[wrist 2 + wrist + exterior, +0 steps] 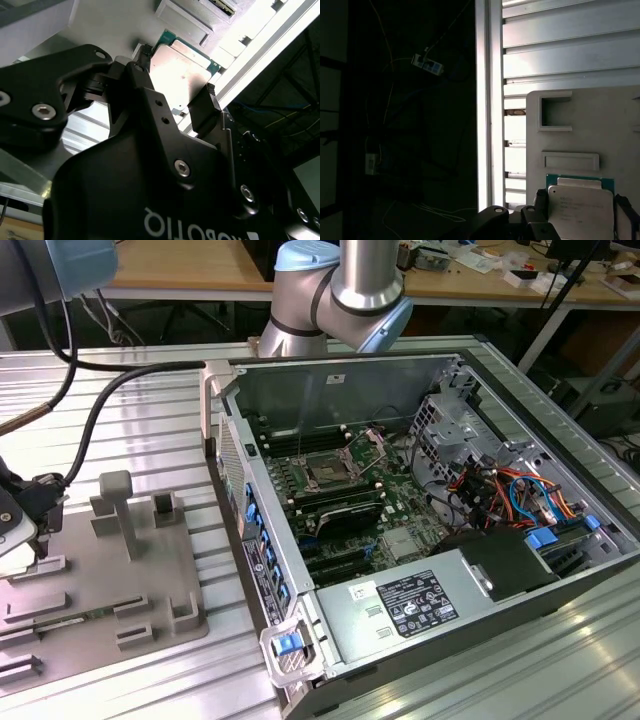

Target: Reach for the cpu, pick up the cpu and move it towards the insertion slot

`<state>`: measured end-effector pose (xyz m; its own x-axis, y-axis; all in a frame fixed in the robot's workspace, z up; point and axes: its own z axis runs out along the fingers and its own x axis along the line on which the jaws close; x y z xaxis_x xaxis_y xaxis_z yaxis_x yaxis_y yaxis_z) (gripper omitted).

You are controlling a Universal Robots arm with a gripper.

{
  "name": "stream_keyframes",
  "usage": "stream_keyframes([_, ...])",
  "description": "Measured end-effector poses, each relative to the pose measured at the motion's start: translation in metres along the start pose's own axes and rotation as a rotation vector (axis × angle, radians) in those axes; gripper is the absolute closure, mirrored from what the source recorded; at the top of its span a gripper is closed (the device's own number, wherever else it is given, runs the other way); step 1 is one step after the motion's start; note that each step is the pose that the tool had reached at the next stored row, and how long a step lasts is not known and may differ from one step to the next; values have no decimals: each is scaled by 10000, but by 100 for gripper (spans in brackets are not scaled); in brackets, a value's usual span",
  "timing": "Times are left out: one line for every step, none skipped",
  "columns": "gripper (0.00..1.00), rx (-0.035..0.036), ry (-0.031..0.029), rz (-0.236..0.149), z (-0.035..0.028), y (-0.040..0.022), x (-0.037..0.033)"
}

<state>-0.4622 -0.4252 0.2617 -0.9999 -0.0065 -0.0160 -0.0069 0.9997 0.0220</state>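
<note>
At the far left of the exterior view, the black gripper (175, 82) is low over a grey moulded holder plate (150, 585) on the ribbed aluminium worktop (130, 410). The cpu (580, 212), a small flat silvery square chip with a green rim, sits squarely within the gripper's span; the gripper has clamped it. Well away from the gripper, inside the open grey computer case (560, 420), the insertion slot (328, 472), a dark square socket with a raised metal frame, looks empty. The reach seems done; the carry is not yet made.
</note>
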Motion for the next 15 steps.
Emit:
stream_keyframes([45, 0, 0, 0, 0, 0, 0])
stream_keyframes([45, -1, 0, 0, 0, 0, 0])
stream_keyframes([45, -1, 0, 0, 0, 0, 0])
stream_keyframes([45, -1, 1, 0, -4, 0, 0])
stream_keyframes([45, 1, 3, 0, -12, 0, 0])
stream_keyframes([45, -1, 1, 0, -21, 0, 0])
stream_keyframes([45, 0, 1, 0, -42, 1, -1])
stream_keyframes([45, -1, 0, 0, -57, 1, -1])
stream_keyframes([45, -1, 0, 0, -70, 2, -1])
stream_keyframes([45, -1, 1, 0, -98, 2, -1])
stream_keyframes([45, -1, 0, 0, -114, 2, -2])
stream_keyframes([45, -1, -1, 0, -129, 3, -2])
stream_keyframes([45, -1, -1, 0, -145, 3, -2])
stream_keyframes([45, -1, 0, 0, -161, 4, -2])
stream_keyframes([45, -1, 1, 0, -180, 4, -3])
